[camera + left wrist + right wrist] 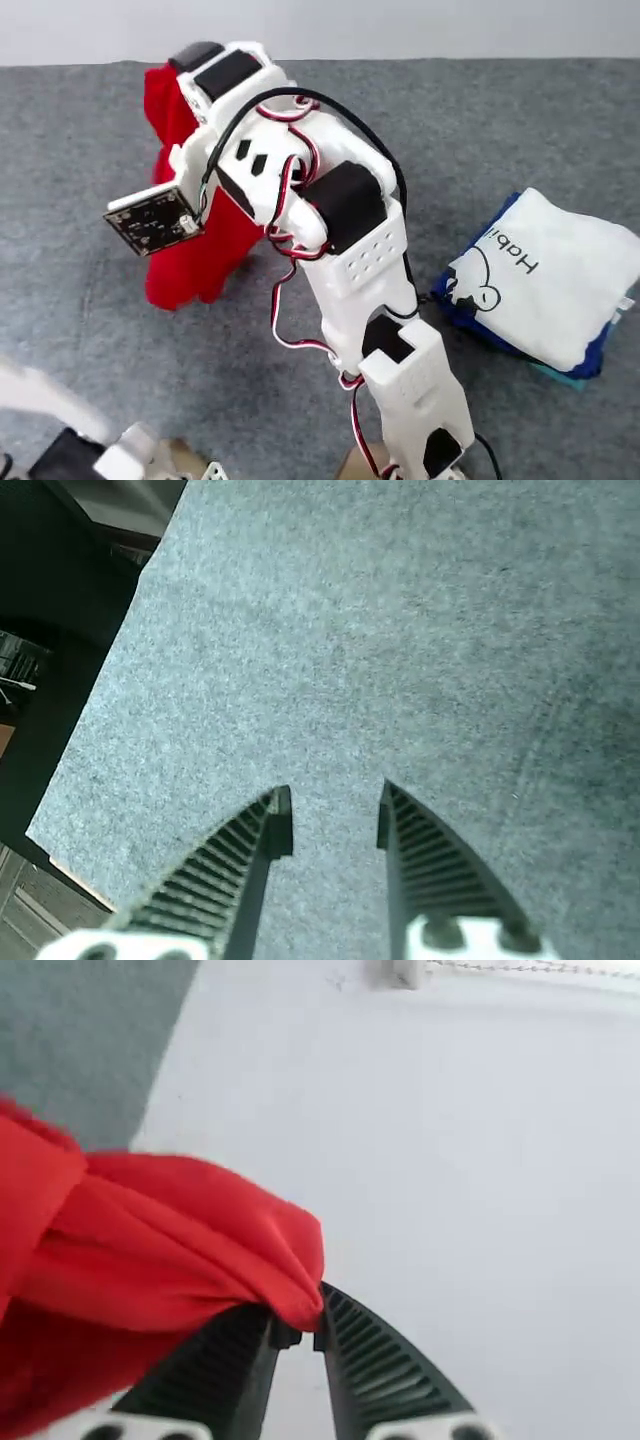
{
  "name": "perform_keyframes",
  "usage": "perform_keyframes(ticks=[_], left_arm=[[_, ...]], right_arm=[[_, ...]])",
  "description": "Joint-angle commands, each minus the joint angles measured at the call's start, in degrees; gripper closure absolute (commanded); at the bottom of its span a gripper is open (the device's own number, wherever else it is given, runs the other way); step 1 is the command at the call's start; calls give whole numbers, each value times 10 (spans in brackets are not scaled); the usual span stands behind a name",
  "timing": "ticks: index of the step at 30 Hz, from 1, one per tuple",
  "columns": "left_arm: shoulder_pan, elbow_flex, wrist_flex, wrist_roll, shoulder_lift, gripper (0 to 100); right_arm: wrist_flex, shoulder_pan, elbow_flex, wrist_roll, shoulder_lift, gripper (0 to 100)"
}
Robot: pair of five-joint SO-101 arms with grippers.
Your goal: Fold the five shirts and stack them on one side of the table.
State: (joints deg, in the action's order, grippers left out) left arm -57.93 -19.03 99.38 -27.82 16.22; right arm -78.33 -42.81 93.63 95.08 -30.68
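White right arm (pixel 375 260) raised mid-table, right gripper (pixel 295 1335) jaws pinching a bunched red shirt (pixel 190 250) held up at the far left, left gripper (pixel 335 825) jaws spread above bare grey table (pixel 350 630), folded shirt stack (pixel 550 280) near the right edge, white on top

Red shirt (pixel 190 250) — bunched and unfolded, pinched at one fold in my right pincer (pixel 295 1335), hanging over the table's (pixel 500 140) far left. Folded stack at the right — white printed shirt (pixel 560 290) on top, blue shirt (pixel 455 300) beneath, teal shirt (pixel 565 375) lowest.
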Motion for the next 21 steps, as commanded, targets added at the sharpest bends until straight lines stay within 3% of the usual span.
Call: perform_keyframes(ticks=[1,6,21], left_arm=[[4,15,10,-5,38,852],[8,39,10,-5,58,852],[18,80,11,-6,86,852]], right_arm=[[61,40,23,73,28,988],[143,78,28,115,9,988],[148,108,27,114,-51,988]])
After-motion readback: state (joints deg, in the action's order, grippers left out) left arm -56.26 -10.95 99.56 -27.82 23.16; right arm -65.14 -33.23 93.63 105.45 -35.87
